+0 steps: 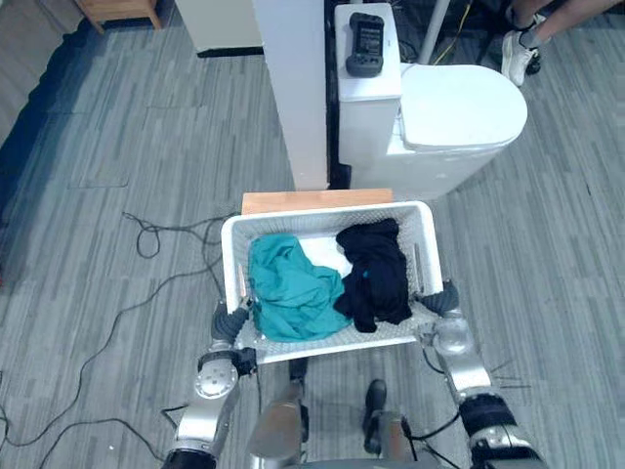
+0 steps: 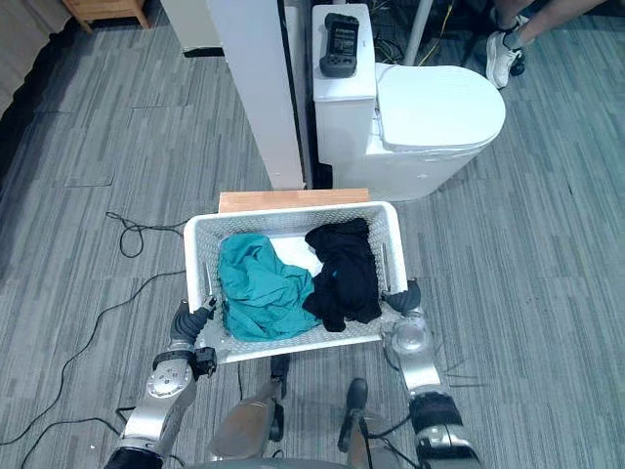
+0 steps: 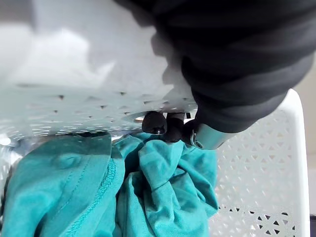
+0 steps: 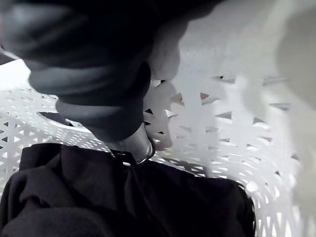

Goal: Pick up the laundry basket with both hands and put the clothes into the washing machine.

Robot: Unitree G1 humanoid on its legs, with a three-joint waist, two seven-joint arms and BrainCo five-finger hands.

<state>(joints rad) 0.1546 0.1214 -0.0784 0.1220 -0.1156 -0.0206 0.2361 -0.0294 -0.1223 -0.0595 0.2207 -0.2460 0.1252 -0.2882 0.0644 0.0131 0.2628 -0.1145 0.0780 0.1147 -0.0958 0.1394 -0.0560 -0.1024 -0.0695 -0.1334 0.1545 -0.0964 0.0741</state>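
Note:
A white perforated laundry basket [image 1: 327, 212] sits between my two hands, just in front of me. Inside it a teal garment [image 1: 288, 288] lies on the left and a black garment [image 1: 376, 274] on the right. My left hand [image 1: 231, 322] grips the basket's left side; in the left wrist view its dark fingertips [image 3: 154, 123] curl over the rim above the teal garment [image 3: 148, 192]. At the basket's right side my right hand [image 1: 441, 298] holds on, a finger [image 4: 136, 145] hooked into the wall [image 4: 222, 123] above the black garment [image 4: 123, 202].
A wooden board [image 1: 315, 200] shows just beyond the basket's far rim. Behind it stand a white pillar [image 1: 293, 88] and a white toilet-shaped fixture [image 1: 459, 117] with a black device [image 1: 366, 44] on top. A person's shoe [image 1: 518, 54] is at the far right.

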